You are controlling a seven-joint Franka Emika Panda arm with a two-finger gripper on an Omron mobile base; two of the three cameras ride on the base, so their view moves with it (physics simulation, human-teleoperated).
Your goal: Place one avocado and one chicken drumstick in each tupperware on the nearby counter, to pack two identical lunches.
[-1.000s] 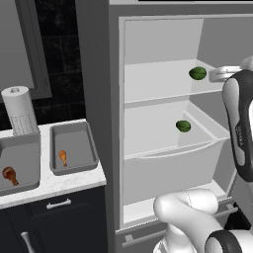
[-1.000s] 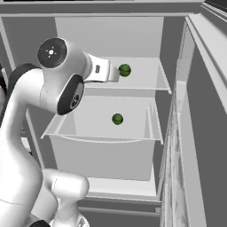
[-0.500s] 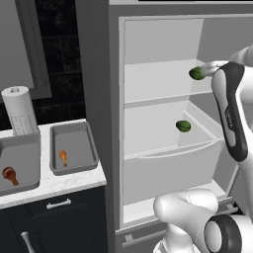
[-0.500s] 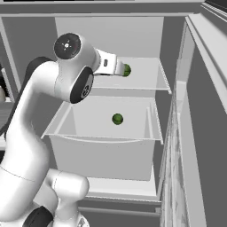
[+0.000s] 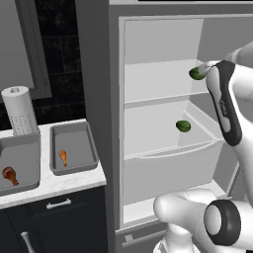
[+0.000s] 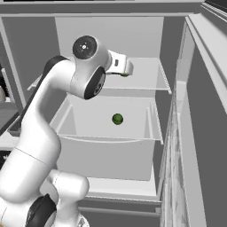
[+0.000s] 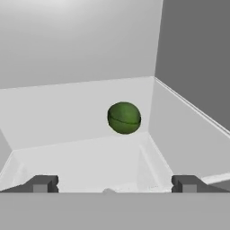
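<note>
My tool is spread wide and holds nothing; in the hand view its two dark fingertips stand far apart at the bottom, with a small round green avocado ahead of them on the pale grey upper fridge shelf, apart from both tips. The left base view shows that avocado just beside my white wrist. It also shows what the hand view cannot: a second round green avocado on the lower fridge shelf, and the white marbled worktop to the left. There, two shallow grey rectangular trays each hold one orange-brown chicken drumstick. The right base view shows the lower-shelf avocado below my arm.
</note>
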